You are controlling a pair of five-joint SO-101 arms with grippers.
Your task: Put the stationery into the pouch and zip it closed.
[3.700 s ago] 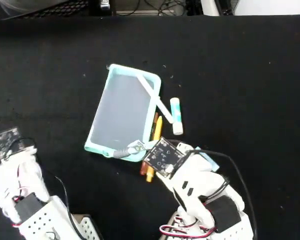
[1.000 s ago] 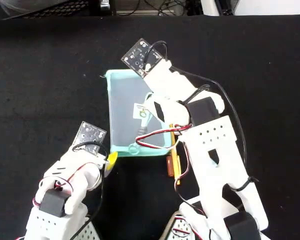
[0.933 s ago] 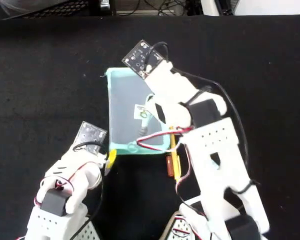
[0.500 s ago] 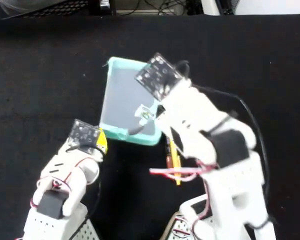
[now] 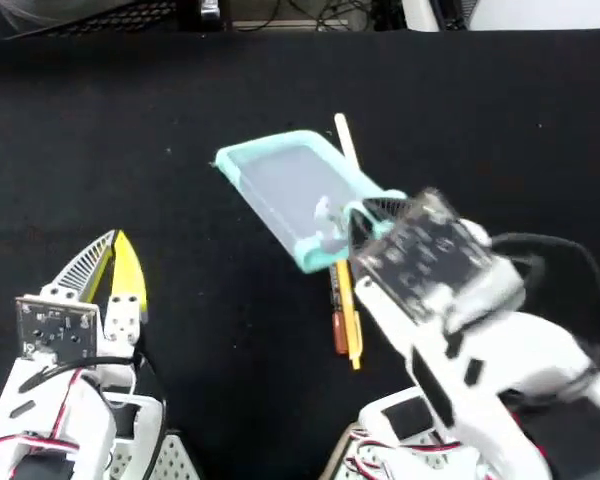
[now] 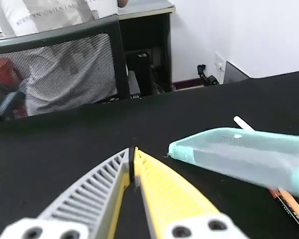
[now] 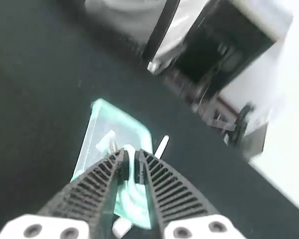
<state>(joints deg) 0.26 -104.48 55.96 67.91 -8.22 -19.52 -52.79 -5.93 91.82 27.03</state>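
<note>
The teal pouch [image 5: 285, 180] with its clear face [image 7: 107, 132] hangs tilted over the middle of the black table. My right gripper [image 5: 354, 220] is shut on the pouch's near end, and its fingers pinch the rim [image 7: 129, 153]. A white stick [image 5: 342, 135] pokes out past the pouch's far side [image 6: 241, 122] [image 7: 161, 146]. A red-brown and black pen and an orange-yellow one [image 5: 345, 320] lie on the cloth just below the pouch [image 6: 291, 206]. My left gripper [image 5: 113, 238] rests at the near left, well away from the pouch [image 6: 239, 154], with its fingers shut on nothing [image 6: 133, 150].
Black cloth [image 5: 130, 130] covers the table, with wide free room on the left and at the far right. A mesh office chair [image 6: 55, 64] and a dark desk stand beyond the far edge.
My right arm has risen and swung the pouch round, lifting its near end. My left arm has withdrawn from the pouch's corner to the near left.
</note>
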